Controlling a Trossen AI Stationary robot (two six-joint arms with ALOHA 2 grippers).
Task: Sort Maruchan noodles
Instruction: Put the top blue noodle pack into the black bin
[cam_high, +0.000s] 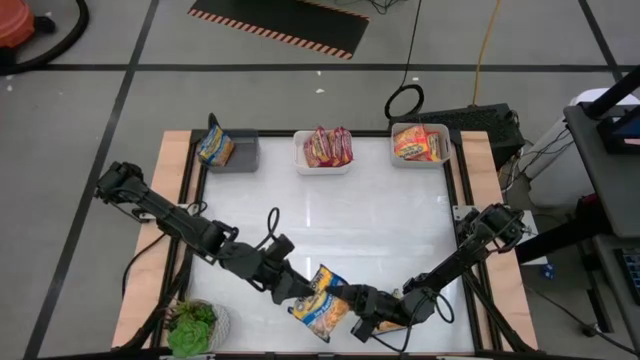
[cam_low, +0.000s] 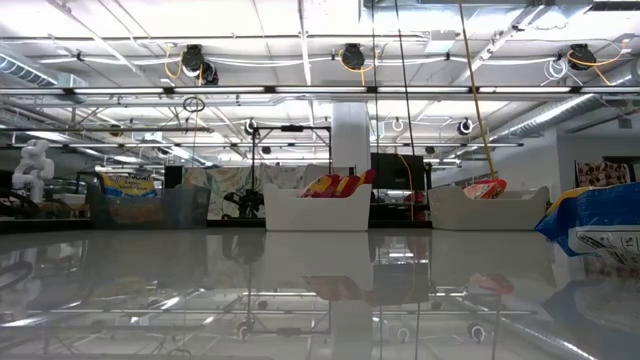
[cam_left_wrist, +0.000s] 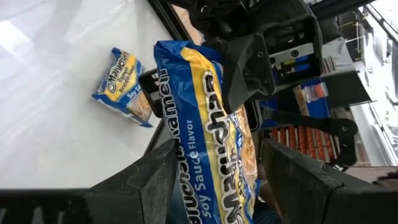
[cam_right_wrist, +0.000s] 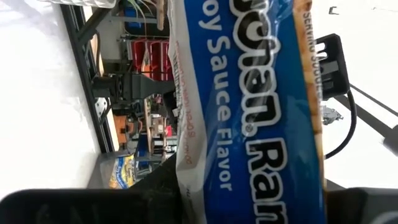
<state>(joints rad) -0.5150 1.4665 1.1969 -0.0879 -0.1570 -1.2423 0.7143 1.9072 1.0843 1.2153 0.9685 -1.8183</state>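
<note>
Item: blue-and-yellow soy sauce packet (cam_high: 320, 305), which we find lifted at the near edge of the table (cam_high: 330, 220), held by the right arm. The left pincer (cam_high: 300, 293), still open, reaches around it from one side, its fingers (cam_left_wrist: 146, 180) standing on either side of the wrapper in the left wrist view. The right pincer (cam_high: 362, 322) grips it from the other side, the wrapper filling the right wrist view between its fingers (cam_right_wrist: 161, 180). In the low view the packet shows at the right edge, above the table top.

Item: second blue-and-yellow packet (cam_left_wrist: 122, 86), lying flat on the table, seen in the left wrist view just beyond the held one.

Item: three bins along the far edge of the table. We count a grey bin (cam_high: 240, 152) on the left with a blue-and-yellow packet (cam_high: 214, 146) leaning in it; a white bin (cam_high: 322, 166) in the middle holding red packets (cam_high: 328, 146); a white bin (cam_high: 420, 160) on the right holding orange-yellow packets (cam_high: 418, 143).

Item: green leafy plant (cam_high: 192, 325), at the near left corner of the table.
</note>
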